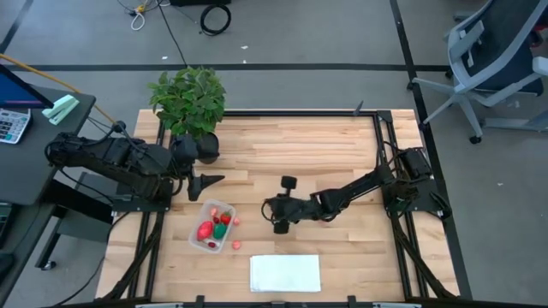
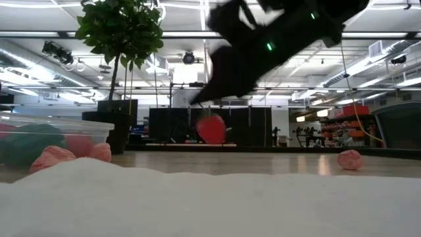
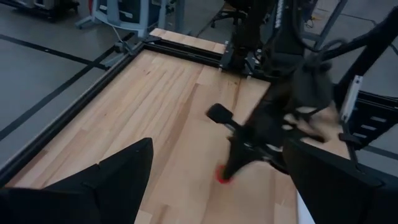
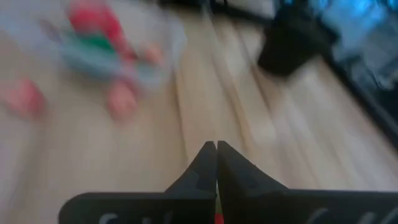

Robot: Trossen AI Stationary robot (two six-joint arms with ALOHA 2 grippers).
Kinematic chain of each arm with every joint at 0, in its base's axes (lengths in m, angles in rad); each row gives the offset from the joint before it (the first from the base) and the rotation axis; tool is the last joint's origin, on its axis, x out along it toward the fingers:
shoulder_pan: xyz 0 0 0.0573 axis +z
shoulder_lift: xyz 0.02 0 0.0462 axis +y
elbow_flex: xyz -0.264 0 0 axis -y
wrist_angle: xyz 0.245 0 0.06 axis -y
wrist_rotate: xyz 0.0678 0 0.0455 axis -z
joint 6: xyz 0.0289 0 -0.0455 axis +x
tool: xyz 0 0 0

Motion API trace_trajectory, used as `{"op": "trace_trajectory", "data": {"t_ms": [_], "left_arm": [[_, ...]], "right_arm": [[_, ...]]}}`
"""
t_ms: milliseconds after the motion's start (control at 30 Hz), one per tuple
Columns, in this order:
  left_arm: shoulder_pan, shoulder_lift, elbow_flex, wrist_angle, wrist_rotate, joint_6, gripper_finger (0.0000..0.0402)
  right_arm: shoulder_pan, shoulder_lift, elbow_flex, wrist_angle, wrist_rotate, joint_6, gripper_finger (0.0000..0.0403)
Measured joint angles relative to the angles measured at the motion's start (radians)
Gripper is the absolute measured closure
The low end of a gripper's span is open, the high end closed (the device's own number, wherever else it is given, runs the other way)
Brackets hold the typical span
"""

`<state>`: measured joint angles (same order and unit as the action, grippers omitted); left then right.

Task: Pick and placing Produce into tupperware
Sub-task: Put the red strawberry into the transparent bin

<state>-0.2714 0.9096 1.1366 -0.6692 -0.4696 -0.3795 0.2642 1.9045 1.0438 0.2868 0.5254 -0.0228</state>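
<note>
Right gripper (image 1: 271, 208) hangs over the middle of the counter (image 1: 342, 145), its fingers (image 4: 208, 163) pressed together on a small red piece of produce (image 2: 212, 129) — the low view shows that piece held clear above the wood, and the left wrist view shows the red bit at the fingertips. Just toward the left arm from it sits the tupperware (image 1: 214, 227), a clear tub holding several red pieces and one green piece (image 1: 221, 229). Two pink pieces lie loose beside the tub: one (image 1: 236, 221) at the side facing the right gripper, another (image 1: 237, 245) by the corner nearest the white sheet (image 1: 285, 274), which lies flat at the front edge of the counter. Left gripper (image 1: 208, 181) waits just behind the tub, near the potted plant (image 1: 188, 98), its fingers (image 3: 118, 177) spread wide apart and holding nothing. Farther off, a grey office chair (image 1: 492, 60) stands on the floor beyond the counter's corner.
</note>
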Motion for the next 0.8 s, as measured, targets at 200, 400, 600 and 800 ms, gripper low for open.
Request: {"op": "trace_trajectory", "data": {"t_ms": [200,400,600,800], "left_arm": [[0.000,0.000,0.000,0.000,-0.052,0.001,0.0037],[0.000,0.000,0.000,0.000,-0.053,0.000,0.0037],[0.000,0.000,0.000,0.017,-0.054,0.021,0.0037],[0.000,0.000,0.000,0.034,-0.054,0.026,0.0037]], "right_arm": [[-0.019,0.000,0.054,0.303,-0.200,-0.109,0.0401],[-0.041,0.000,0.098,0.358,-0.337,-0.105,0.0402],[-0.043,0.069,0.110,0.592,-0.431,-0.086,0.0403],[-0.052,0.271,0.286,0.663,-0.471,-0.075,0.0403]]}}
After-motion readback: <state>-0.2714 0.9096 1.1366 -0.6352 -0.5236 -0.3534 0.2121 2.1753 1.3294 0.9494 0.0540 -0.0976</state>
